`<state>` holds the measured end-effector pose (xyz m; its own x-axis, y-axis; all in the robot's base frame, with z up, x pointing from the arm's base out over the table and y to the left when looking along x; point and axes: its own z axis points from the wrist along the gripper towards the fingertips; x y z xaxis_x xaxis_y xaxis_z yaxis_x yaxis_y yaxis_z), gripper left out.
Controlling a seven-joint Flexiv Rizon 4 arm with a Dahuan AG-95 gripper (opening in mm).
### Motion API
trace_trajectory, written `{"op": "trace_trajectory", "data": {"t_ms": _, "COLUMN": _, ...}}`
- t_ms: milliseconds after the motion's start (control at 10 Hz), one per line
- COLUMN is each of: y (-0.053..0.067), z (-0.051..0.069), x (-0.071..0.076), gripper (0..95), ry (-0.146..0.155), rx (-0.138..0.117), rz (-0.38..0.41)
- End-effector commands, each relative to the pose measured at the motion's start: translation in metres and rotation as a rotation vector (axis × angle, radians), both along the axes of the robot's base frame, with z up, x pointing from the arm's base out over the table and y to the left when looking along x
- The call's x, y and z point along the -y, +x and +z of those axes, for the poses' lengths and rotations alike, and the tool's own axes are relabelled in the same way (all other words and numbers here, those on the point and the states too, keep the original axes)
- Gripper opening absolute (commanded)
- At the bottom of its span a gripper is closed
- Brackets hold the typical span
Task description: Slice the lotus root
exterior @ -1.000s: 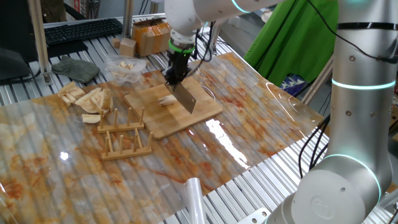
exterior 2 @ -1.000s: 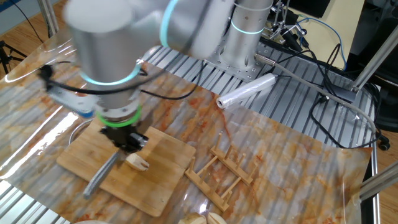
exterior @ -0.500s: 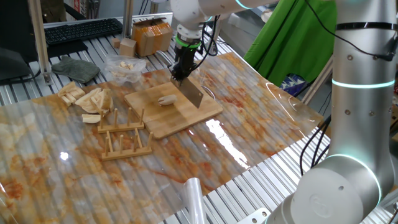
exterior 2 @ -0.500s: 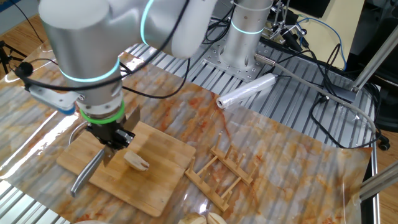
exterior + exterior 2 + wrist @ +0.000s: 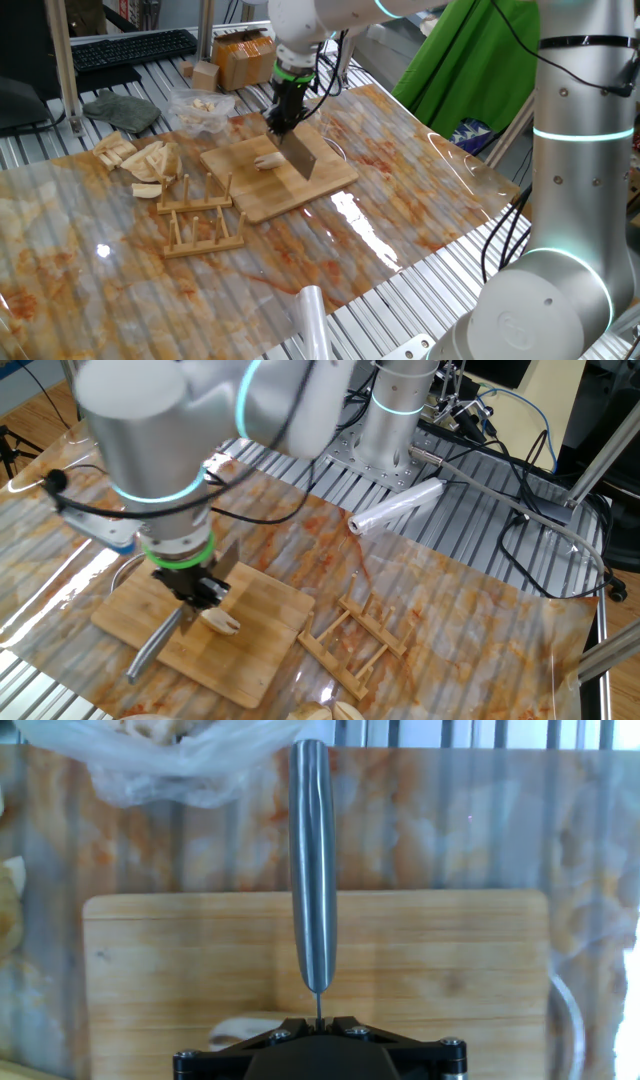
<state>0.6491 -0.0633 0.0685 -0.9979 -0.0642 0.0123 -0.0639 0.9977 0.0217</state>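
gripper (image 5: 284,122) clamped tight on the knife (image 5: 298,152), blade just above the bamboo board (image 5: 280,178) right beside the lotus root (image 5: 268,161) mid-board, looks mid-slicing; next move likely needs the blade lifted and lined up over the chunk before pressing down.

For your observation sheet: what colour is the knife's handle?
Plain silver metal; the knife handle shows best in the hand view.

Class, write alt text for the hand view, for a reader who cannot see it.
Seen from the hand, a steel knife handle extends away over a bamboo cutting board, with a pale lotus root piece beside the hand and a clear plastic bag beyond.
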Motion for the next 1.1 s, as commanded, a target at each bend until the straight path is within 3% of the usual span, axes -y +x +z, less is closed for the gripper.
{"op": "trace_trajectory", "data": {"t_ms": 100, "y": -0.006, "z": -0.001, "x": -0.013, "gripper": 0.0, "ry": 0.008, "rx": 0.003, "rz": -0.029}}
{"op": "trace_trajectory", "data": {"t_ms": 700, "y": -0.017, "z": -0.003, "x": -0.038, "gripper": 0.0, "ry": 0.034, "rx": 0.003, "rz": -0.038}}
{"op": "trace_trajectory", "data": {"t_ms": 1100, "y": -0.019, "z": -0.008, "x": -0.047, "gripper": 0.0, "ry": 0.023, "rx": 0.01, "rz": -0.032}}
